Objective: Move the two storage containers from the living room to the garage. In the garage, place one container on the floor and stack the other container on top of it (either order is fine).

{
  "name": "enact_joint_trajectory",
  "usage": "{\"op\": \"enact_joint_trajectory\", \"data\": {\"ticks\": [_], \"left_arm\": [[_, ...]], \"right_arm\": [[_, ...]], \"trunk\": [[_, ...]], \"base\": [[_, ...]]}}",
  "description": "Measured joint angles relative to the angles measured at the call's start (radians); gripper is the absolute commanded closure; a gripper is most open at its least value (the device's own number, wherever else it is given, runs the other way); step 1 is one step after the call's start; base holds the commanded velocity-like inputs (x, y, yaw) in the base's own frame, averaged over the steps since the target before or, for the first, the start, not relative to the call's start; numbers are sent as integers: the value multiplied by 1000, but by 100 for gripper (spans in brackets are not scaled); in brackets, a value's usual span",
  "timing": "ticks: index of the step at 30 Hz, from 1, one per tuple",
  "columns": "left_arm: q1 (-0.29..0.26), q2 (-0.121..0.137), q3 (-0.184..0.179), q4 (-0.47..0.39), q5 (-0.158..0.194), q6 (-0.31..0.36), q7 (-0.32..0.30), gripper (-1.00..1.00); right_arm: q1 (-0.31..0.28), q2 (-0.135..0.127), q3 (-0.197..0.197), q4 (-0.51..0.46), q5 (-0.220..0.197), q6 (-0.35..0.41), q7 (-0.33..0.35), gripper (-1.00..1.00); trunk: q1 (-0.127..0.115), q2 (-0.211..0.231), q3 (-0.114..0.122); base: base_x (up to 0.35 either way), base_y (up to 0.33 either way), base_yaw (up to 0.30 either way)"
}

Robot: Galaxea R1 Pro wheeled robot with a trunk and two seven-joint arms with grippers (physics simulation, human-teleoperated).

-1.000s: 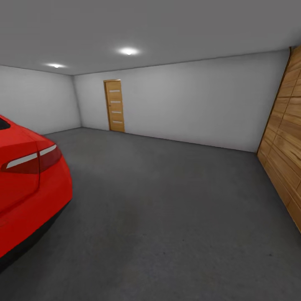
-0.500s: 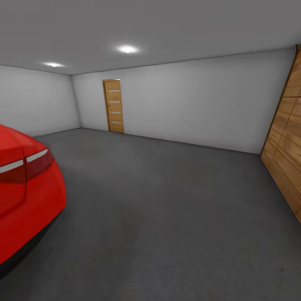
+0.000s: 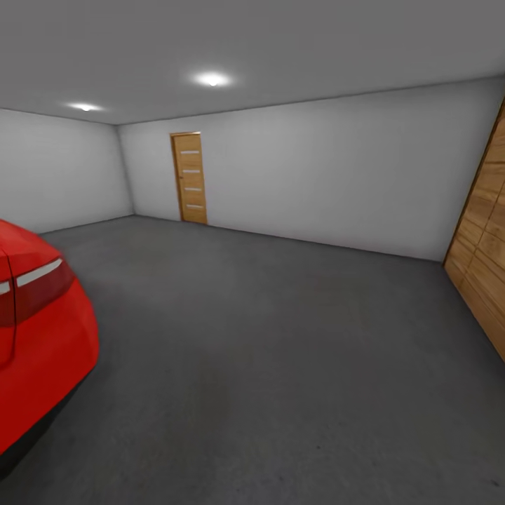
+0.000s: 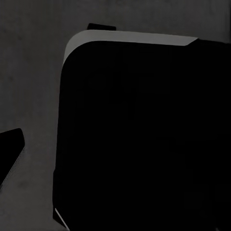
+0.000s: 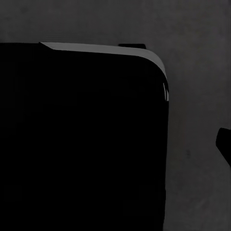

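Sliding leftward in the head view since a second ago, the red car (image 3: 35, 351) is showing less of its tail, and the plank door (image 3: 484, 259) at the right is narrowing too; that whole shift is my camera moving forward, not the things moving. I am looking across the garage: grey floor (image 3: 280, 365) stretching ahead, pale walls (image 3: 337, 175) behind it, a narrow wooden door (image 3: 189, 177) in the far wall, and two ceiling lights (image 3: 212, 79) glowing above.

In the left wrist view a big black rounded body (image 4: 144, 139) with a pale upper edge is blocking most of the picture, with floor (image 4: 29, 72) beyond it. In the right wrist view a like black body (image 5: 82, 144) is doing the same over the floor (image 5: 202, 72). I cannot tell whether either gripper is released or clenched. As for the containers, I cannot say where they are lying relative to the grippers.
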Motion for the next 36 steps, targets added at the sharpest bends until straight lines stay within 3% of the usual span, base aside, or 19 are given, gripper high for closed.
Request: {"op": "enact_joint_trajectory", "data": {"ticks": [36], "left_arm": [[0,1,0,1,2,-9,2,-100]], "right_arm": [[0,0,-1,0,-2,1,0,-100]], "trunk": [[0,0,0]], "base": [[321,0,0]]}}
